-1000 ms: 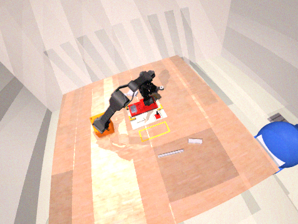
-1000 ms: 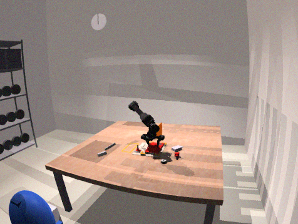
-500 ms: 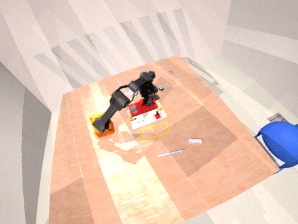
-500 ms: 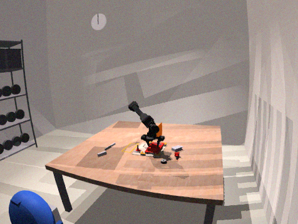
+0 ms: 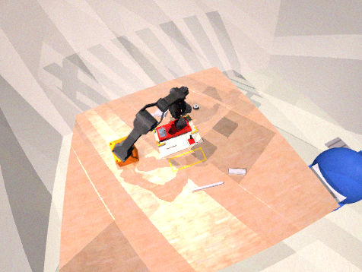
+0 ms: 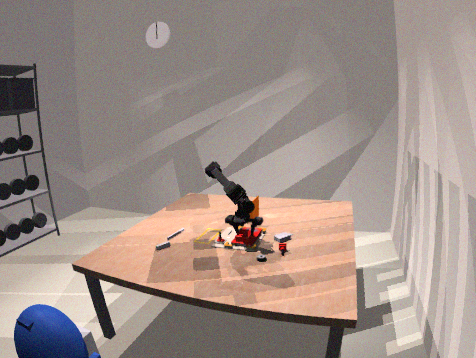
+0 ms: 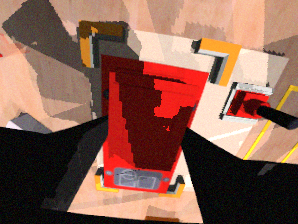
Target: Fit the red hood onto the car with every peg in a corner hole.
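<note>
The hood (image 5: 173, 130) (image 6: 249, 233) (image 7: 172, 105) lies over the car's place in the white jig (image 5: 179, 147) (image 7: 201, 102), between the table's middle and its far edge in the exterior view. The gripper (image 5: 180, 122) (image 6: 244, 227) (image 7: 146, 124) is clenched on the hood, a finger on each long side. That hold probably keeps the roof free and lets the bosses come down squarely over the pegs.

The yellow brackets (image 5: 161, 143) (image 7: 228, 62) stand at the jig's corners, presumably so that the chassis cannot slide while the hood is pressed home. The arm's orange base (image 5: 134, 161) (image 6: 257, 207) stands near the tabletop's left edge in the top view, with the jig well within reach.

The pegs and holes are hidden, so whether the hood sits flat cannot be told. The step in hand looks like the final seating, just ahead of letting go. The fingers should spread evenly and rise straight up; a sideways drag could lift a corner off its peg, and a wide opening could brush the black lever (image 7: 277, 116) beside the hood.
</note>
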`<action>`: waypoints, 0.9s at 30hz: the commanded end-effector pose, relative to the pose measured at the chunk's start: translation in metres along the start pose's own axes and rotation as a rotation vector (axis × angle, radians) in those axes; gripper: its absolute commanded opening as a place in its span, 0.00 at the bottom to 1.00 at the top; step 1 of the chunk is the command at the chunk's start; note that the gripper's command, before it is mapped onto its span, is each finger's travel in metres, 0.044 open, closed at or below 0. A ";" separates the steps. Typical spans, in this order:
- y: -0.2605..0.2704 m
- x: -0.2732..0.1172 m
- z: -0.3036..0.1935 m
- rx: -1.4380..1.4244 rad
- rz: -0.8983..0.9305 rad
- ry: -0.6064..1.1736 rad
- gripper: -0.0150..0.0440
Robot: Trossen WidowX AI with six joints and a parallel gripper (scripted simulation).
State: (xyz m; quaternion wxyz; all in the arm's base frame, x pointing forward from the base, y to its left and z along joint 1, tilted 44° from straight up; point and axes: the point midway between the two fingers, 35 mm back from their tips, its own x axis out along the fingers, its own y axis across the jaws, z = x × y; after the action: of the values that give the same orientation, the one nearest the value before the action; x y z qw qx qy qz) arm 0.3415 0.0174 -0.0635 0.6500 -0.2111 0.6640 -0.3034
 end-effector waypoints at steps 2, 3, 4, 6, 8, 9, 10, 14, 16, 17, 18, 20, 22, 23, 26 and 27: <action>0.000 0.000 0.000 0.000 0.000 0.000 1.00; 0.000 0.000 0.000 0.000 0.000 0.000 1.00; 0.000 0.000 0.000 0.000 0.000 0.000 1.00; 0.000 -0.005 0.001 0.000 0.000 0.000 1.00; 0.001 -0.015 0.001 0.000 -0.001 0.001 1.00; 0.002 -0.022 0.002 0.000 -0.001 0.002 1.00; 0.002 -0.029 0.002 0.000 -0.002 0.002 1.00; 0.002 -0.064 0.001 -0.001 -0.008 0.005 1.00; 0.002 -0.071 0.001 0.000 -0.009 0.006 1.00; 0.002 -0.071 0.001 0.000 -0.009 0.006 1.00; 0.002 -0.071 0.001 0.000 -0.009 0.006 1.00; 0.002 -0.071 0.001 0.000 -0.009 0.006 1.00; 0.002 -0.071 0.001 0.000 -0.009 0.006 1.00; 0.002 -0.071 0.001 0.000 -0.009 0.006 1.00; 0.002 -0.071 0.001 0.000 -0.009 0.006 1.00; 0.002 -0.071 0.001 0.000 -0.009 0.006 1.00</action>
State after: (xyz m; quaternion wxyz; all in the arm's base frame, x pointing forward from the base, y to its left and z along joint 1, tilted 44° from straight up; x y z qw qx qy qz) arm 0.3471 0.0664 -0.0128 0.6473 -0.2171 0.6641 -0.3047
